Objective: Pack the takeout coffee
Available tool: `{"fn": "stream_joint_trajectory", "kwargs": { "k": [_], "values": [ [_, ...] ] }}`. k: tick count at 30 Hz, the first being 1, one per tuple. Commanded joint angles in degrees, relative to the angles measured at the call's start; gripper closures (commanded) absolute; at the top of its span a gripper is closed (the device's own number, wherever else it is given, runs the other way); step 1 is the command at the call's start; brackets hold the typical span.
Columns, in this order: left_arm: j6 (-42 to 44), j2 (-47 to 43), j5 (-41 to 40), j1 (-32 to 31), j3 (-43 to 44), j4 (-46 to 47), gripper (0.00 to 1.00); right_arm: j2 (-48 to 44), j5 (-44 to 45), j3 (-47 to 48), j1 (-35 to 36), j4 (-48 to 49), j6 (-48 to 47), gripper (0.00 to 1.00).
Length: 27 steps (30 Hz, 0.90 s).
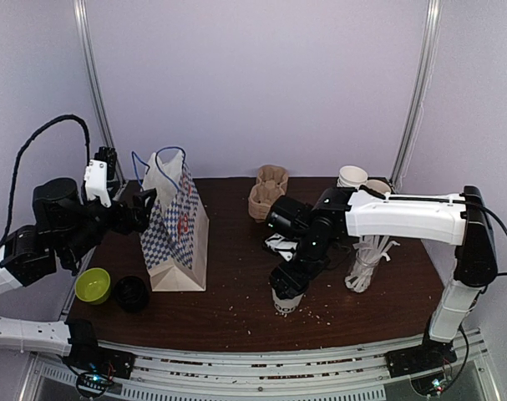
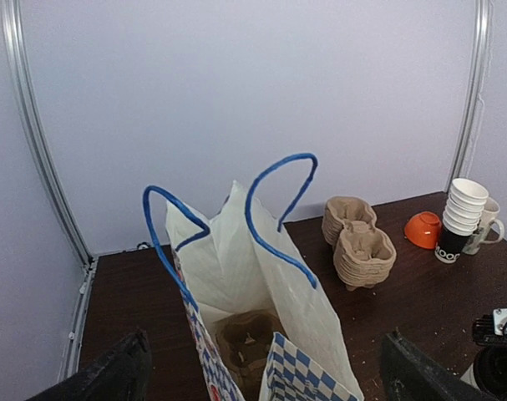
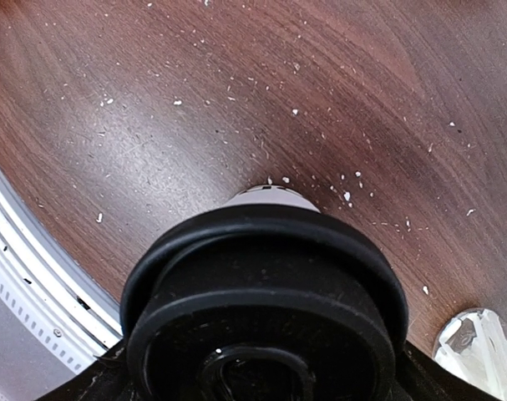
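Standing at the near middle of the desk, the cup rests upright on the wood, and its dark round lid fills the right wrist view. The right pincer comes down over it from above, one finger on each side of the lid. Whether the fingers press on the lid or only flank it I cannot tell, dark against dark. White crumbs speckle the wood around the cup.

At the near left sit a green bowl and a black bowl, just beside each other. To the right of the cup a glass holds a bunch of white wrapped straws.

Farther back on the left the blue-and-white checked bag stands upright with its mouth open and its blue handles raised. A brown carrier tray lies at its bottom. The left pincer is at the bag's upper left edge, released, its fingers spread wide.

At the far middle stands a stack of spare pulp carriers. At the far right are an upturned orange bowl, a stack of paper cups and a mug.
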Motion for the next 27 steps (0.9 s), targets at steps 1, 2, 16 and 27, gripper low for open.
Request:
{"fn": "stream_joint_trajectory", "kwargs": {
  "k": [1,2,16,27],
  "values": [
    [0.88,-0.42,-8.27,-0.16,3.99,-0.11,0.02,-4.01,0.57,0.02,-0.29,-0.15,0.40,0.19],
    [1.54,-0.14,-9.46,-0.16,4.79,-0.43,0.02,-4.76,0.73,0.13,-0.27,-0.10,0.58,0.19],
    [-4.25,16.36,9.55,18.82,24.77,-19.15,0.02,-13.86,8.65,8.51,-0.29,-1.70,-1.38,0.20],
    [-10.96,19.23,33.90,30.63,23.80,-22.18,0.02,-16.19,8.36,8.31,-0.38,-0.96,-2.95,0.20]
  ]
}}
